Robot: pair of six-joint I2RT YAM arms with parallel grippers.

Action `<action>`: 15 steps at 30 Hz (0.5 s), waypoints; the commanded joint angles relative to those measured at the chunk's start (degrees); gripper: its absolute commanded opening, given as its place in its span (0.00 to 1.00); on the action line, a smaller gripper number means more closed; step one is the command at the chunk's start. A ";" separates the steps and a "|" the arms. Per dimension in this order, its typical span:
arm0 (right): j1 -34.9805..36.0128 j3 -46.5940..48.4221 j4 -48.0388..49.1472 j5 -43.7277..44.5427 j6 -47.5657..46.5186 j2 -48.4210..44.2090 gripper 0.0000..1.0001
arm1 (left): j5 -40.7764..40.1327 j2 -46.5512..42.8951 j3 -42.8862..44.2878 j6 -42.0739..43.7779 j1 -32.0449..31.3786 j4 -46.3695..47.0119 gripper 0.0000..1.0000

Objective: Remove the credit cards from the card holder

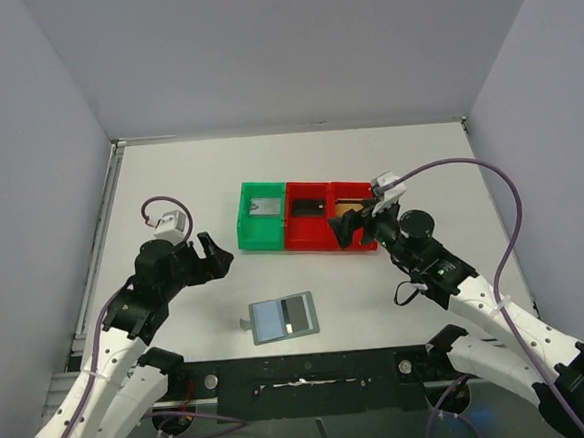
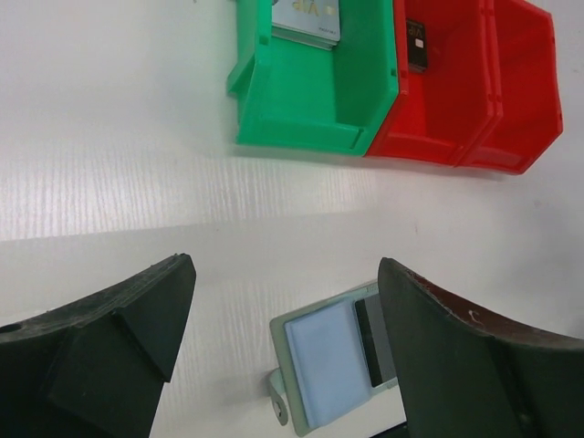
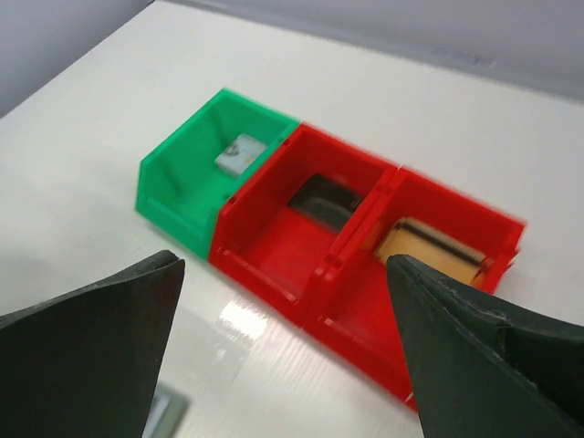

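**Card holder lies open on the table, both grippers spread**

Top view: the pale blue-grey card holder lies flat and unfolded near the front edge of the table, between the two arms, with its small strap tab sticking out on the left. Further back stand three bins in a row, touching one another: a green bin, a middle red bin and a right red bin. The left gripper hangs over bare table to the left of the holder, jaws apart and empty. The right gripper hovers at the front of the right red bin.

Left wrist view: the two dark fingers stand wide apart with nothing between them. The card holder lies below, partly hidden by the right finger, with a dark band across its right panel. A grey card lies in the green bin and a dark card in the red bin beside it.

Right wrist view: the fingers stand wide apart, holding nothing. A gold-tan card lies in the right red bin. A corner of the holder shows at the bottom edge.
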 commanded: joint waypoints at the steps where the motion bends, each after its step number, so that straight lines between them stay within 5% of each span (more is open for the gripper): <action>1: -0.12 -6.28 1.77 -7.70 20.20 -2.93 0.98 | 5.22 -0.81 -3.72 -6.41 0.42 11.36 0.83; 3: 0.17 -9.35 2.65 -10.70 28.25 -2.80 0.97 | 10.01 1.01 -4.71 -11.05 0.30 15.94 0.82; 7: 7.10 -14.02 6.14 -10.78 39.86 0.33 0.73 | 15.50 7.35 -4.51 -15.79 -2.82 18.05 0.75; 11: 18.12 -11.54 0.07 3.13 44.61 5.65 0.64 | 9.67 11.09 -5.01 -18.08 -13.25 17.26 0.69; 15: 22.13 -9.72 0.03 4.90 49.14 12.79 0.47 | 3.63 14.35 -6.57 -22.82 -24.04 19.13 0.60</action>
